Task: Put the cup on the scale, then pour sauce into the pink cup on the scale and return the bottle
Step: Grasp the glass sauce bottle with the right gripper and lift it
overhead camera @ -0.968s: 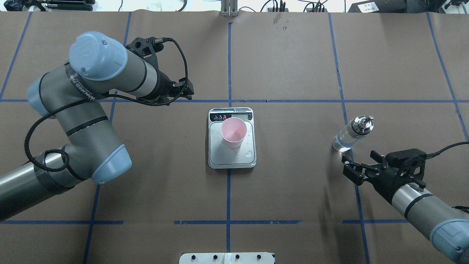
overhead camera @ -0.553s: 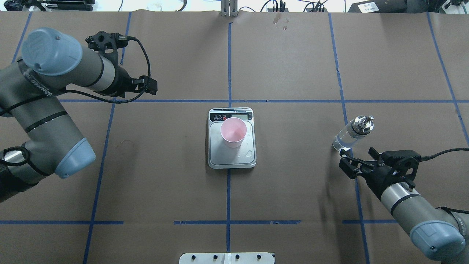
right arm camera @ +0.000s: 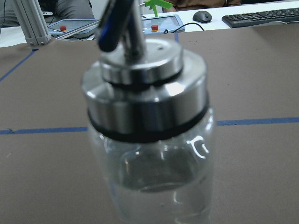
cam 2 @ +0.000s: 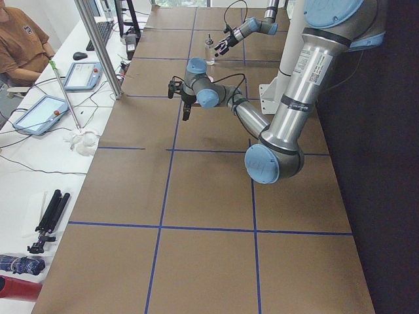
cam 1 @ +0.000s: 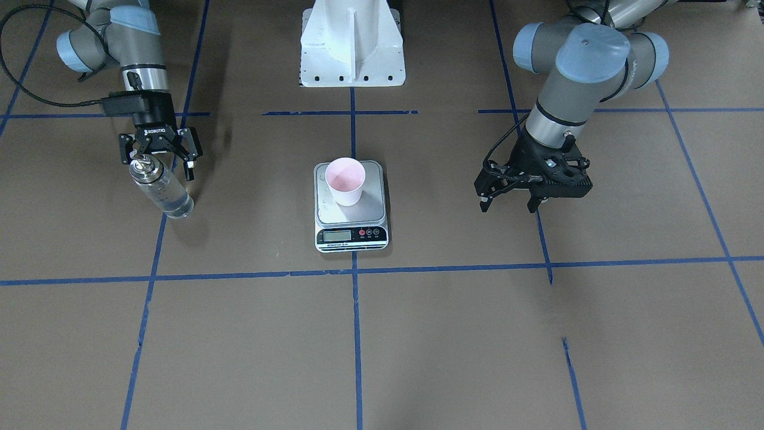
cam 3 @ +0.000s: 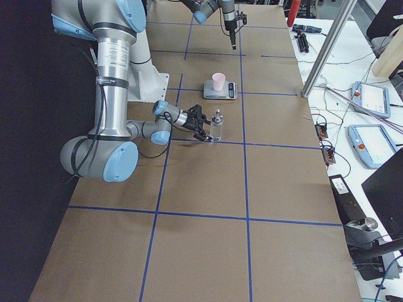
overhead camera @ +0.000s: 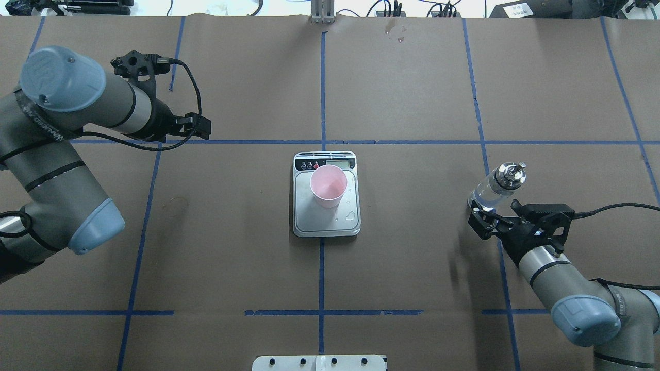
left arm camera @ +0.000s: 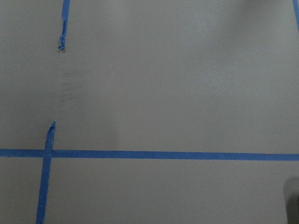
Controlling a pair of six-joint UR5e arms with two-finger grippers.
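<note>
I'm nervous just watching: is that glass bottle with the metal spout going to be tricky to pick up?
Probably slippery: the bottle is smooth clear glass, so the grip likely needs firmness. It looks tall and narrow with a heavy-looking metal cap, so a sideways nudge could tip it. The sauce inside may slosh when tilted.

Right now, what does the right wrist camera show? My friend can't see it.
A clear glass bottle with a silver spout cap fills the view, close and blurry. Behind it lies the brown table with a blue tape line.
</note>
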